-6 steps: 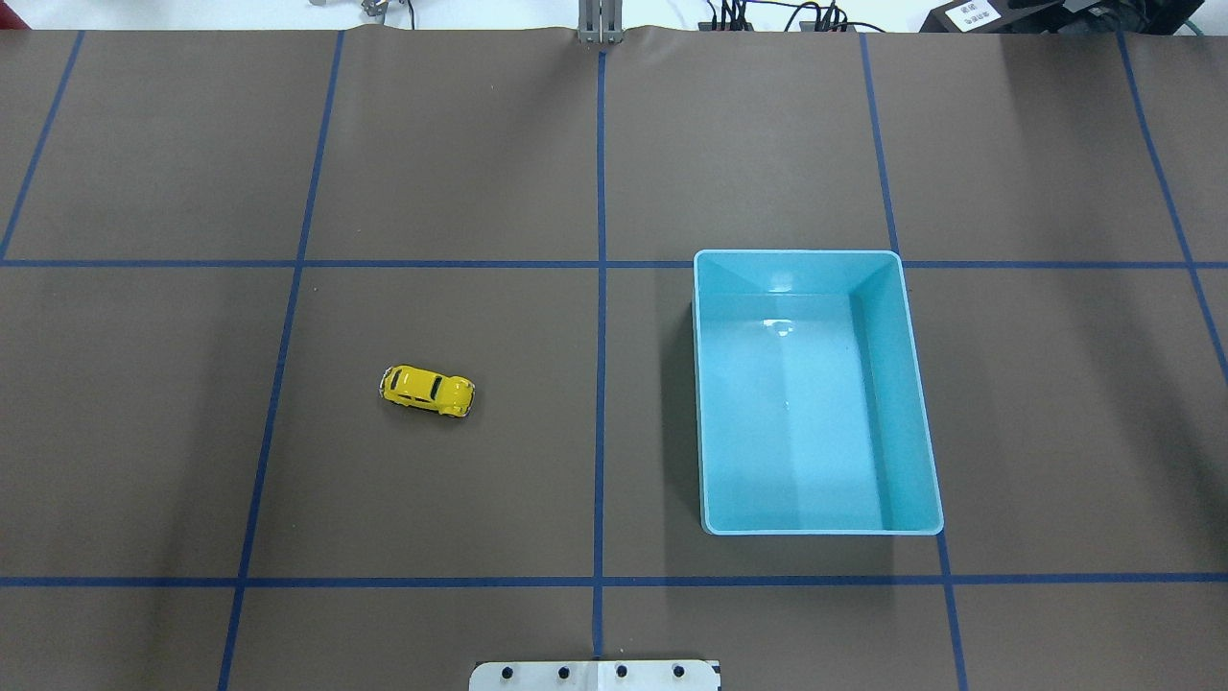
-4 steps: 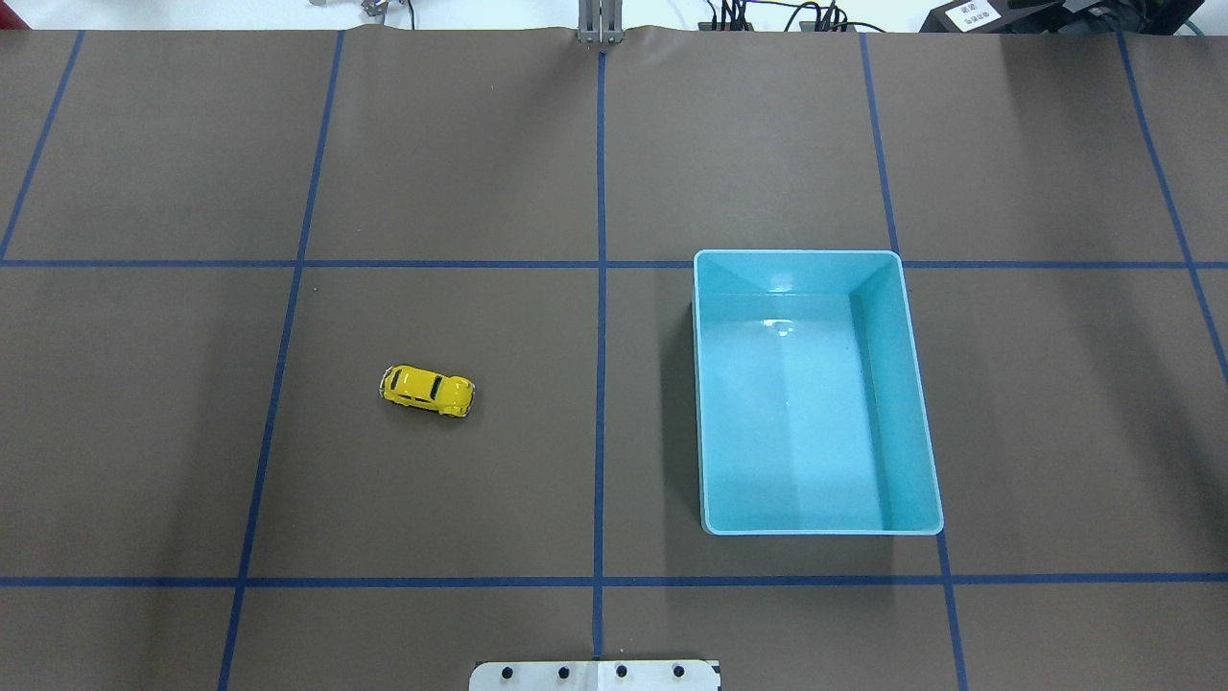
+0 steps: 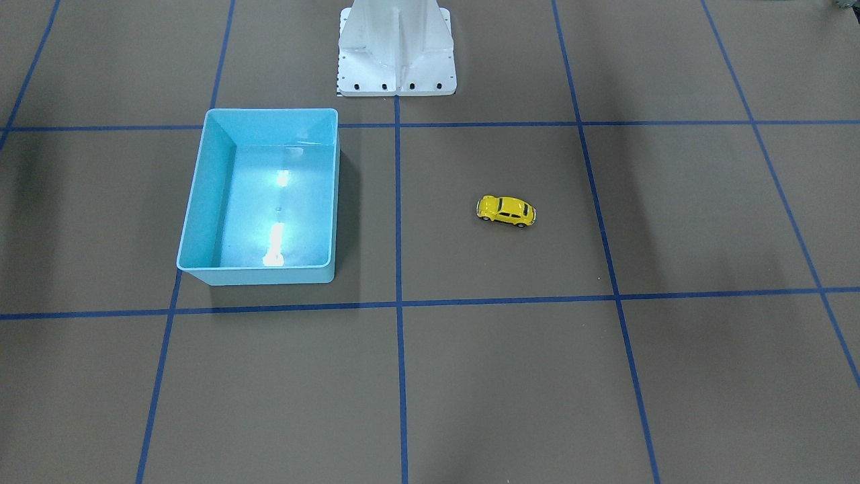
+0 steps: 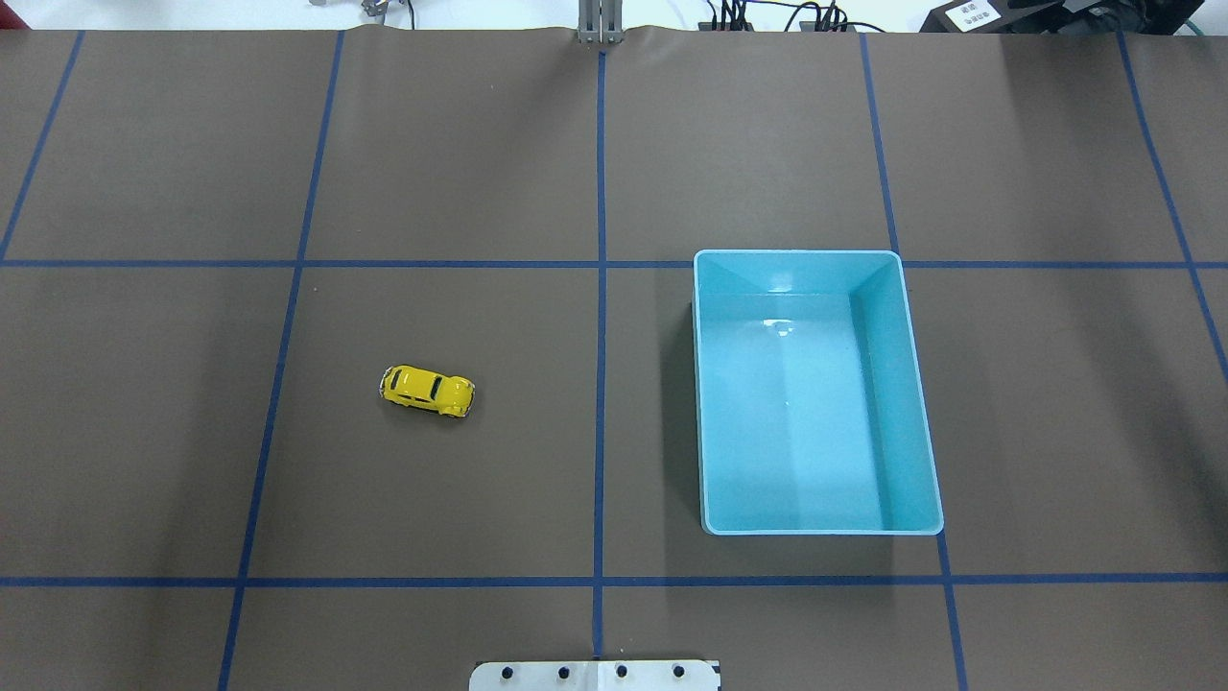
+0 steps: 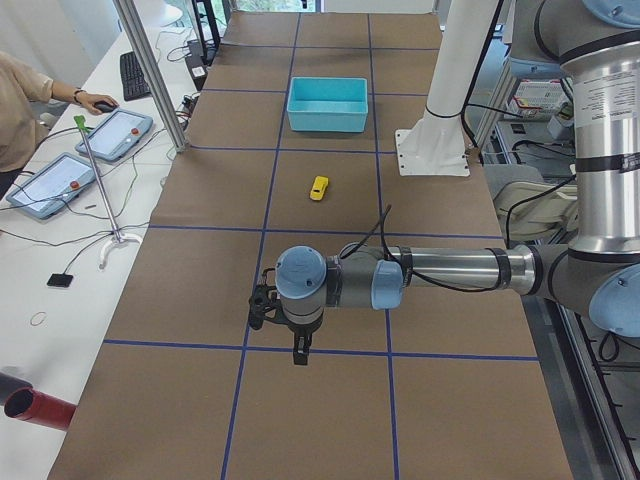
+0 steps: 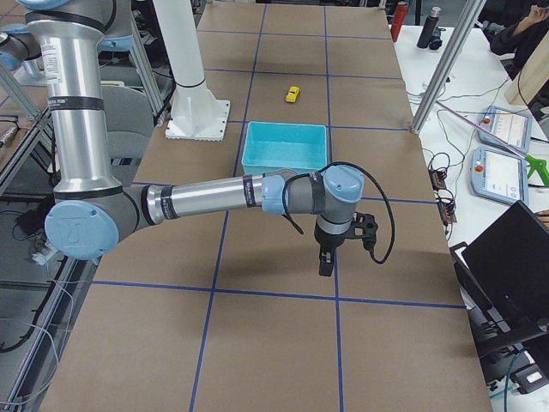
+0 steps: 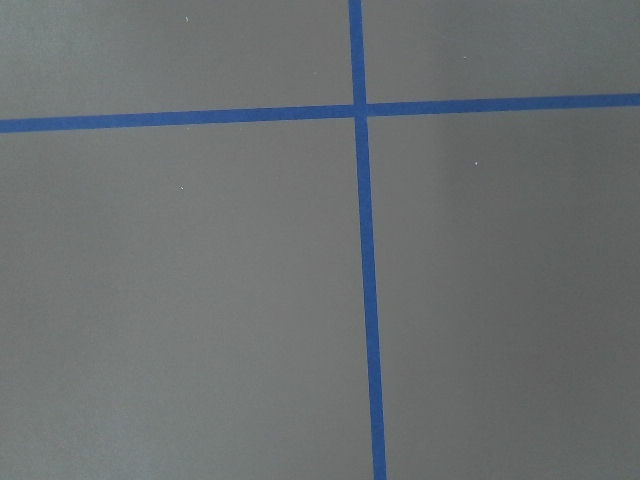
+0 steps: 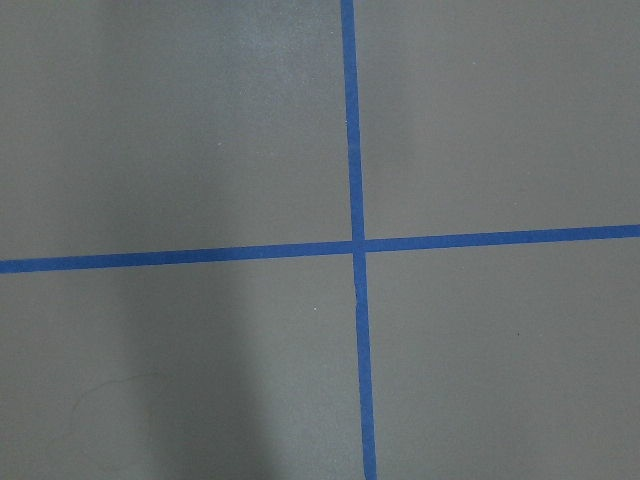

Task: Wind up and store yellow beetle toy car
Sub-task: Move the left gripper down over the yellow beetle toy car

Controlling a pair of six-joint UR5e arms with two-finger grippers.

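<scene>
The yellow beetle toy car is seen far from the left gripper and right gripper (light-blue bin nearer the latter). Finger spread cannot be told.

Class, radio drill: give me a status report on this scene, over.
Left gripper, right gripper: over bare table, open or shut unclear. Yellow beetle toy car untouched, outside the light-blue bin. Nothing between them.

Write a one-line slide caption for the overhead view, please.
Yellow toy car sits on the brown table, left of an empty light-blue bin; no arm in view.
</scene>
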